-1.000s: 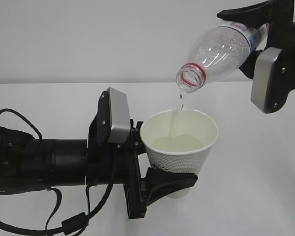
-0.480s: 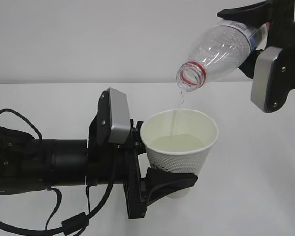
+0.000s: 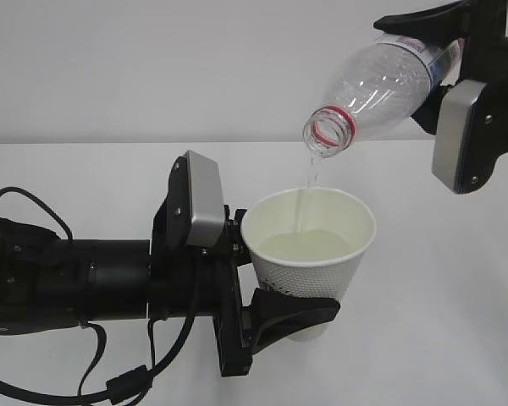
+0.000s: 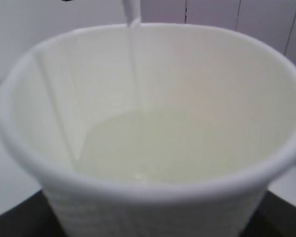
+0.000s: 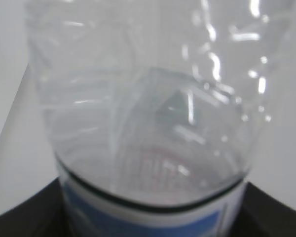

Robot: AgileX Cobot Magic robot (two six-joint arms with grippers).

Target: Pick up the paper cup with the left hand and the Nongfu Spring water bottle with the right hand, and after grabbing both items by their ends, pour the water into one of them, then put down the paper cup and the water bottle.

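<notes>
Pour under way. Left hand [image 3: 275,317] jaws closed on the lower wall of the paper cup [image 3: 309,254], held upright above the worktop [image 3: 440,321], roughly half full. Right hand [image 3: 457,51] jaws closed on the base end of the Nongfu Spring water bottle [image 3: 377,85]. Bottle's long axis slopes down toward the left, mouth directly above the cup's far rim, clear of it. A thin thread of water [image 3: 305,190] falls inside. Judgement: bottle nearly empty; next, tip it back upright.
</notes>
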